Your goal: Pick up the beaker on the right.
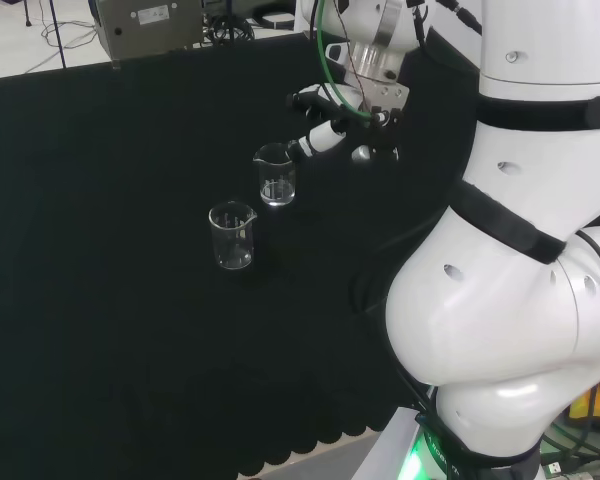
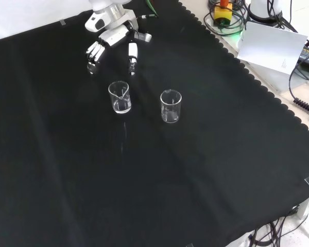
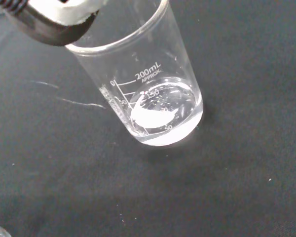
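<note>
Two clear glass beakers stand upright on the black-clothed worktop (image 2: 206, 170), the one nearest the hand holding some clear liquid, the other looking empty. In the head view the right beaker (image 1: 275, 175) stands just beside the hand (image 1: 355, 115), whose fingers (image 2: 95, 54) are extended and released, holding nothing, apart from the glass. The other beaker (image 1: 231, 235) stands near the right beaker, on its side away from the hand.

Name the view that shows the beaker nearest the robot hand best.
The wrist view: that beaker is close and large, markings visible. In the head view and front view it is small, standing just beyond the robot hand.
</note>
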Robot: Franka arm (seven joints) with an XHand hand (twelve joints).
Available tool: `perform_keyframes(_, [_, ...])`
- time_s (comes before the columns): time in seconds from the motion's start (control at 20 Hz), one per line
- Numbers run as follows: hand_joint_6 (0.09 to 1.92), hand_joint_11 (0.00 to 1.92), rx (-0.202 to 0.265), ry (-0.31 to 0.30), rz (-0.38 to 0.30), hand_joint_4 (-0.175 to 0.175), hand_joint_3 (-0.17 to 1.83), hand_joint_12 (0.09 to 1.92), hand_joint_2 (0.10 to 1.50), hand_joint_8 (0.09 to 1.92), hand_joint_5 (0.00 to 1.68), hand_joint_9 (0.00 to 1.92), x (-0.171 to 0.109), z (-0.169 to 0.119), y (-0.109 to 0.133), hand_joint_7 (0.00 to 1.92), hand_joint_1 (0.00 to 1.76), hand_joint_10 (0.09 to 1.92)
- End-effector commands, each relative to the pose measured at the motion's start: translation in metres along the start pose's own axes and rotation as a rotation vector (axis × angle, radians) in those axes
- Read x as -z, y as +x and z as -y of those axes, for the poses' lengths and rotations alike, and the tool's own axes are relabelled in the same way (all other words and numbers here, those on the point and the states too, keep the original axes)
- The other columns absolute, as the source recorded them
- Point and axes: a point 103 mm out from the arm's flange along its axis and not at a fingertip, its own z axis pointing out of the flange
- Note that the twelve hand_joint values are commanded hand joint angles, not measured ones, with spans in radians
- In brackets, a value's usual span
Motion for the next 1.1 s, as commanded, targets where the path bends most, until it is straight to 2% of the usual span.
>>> perform_keyframes(0.05, [0.09, 0.11, 0.034, -0.025, -0.075, -0.088, 0.14, 1.41, 0.70, 0.77, 0.36, 0.41, -0.014, 0.003, -0.003, 0.21, 0.83, 0.71])
perform_keyframes(0.2, [0.09, 0.12, 0.064, -0.030, -0.108, -0.090, 0.17, 1.40, 0.69, 0.77, 0.39, 0.44, -0.020, 0.002, -0.004, 0.24, 0.83, 0.70])
perform_keyframes(0.35, [0.09, 0.15, 0.080, -0.057, -0.167, -0.091, 0.25, 1.39, 0.65, 0.77, 0.41, 0.48, -0.028, 0.001, -0.007, 0.29, 0.83, 0.67])
perform_keyframes(0.7, [0.09, 0.17, 0.114, -0.072, -0.241, -0.088, 0.43, 1.39, 0.56, 0.77, 0.47, 0.54, -0.044, -0.010, -0.013, 0.35, 0.84, 0.65])
perform_keyframes(1.1, [0.09, 0.17, 0.166, -0.067, -0.293, -0.085, 0.48, 1.39, 0.54, 0.78, 0.50, 0.55, -0.062, -0.022, -0.013, 0.37, 0.85, 0.65])
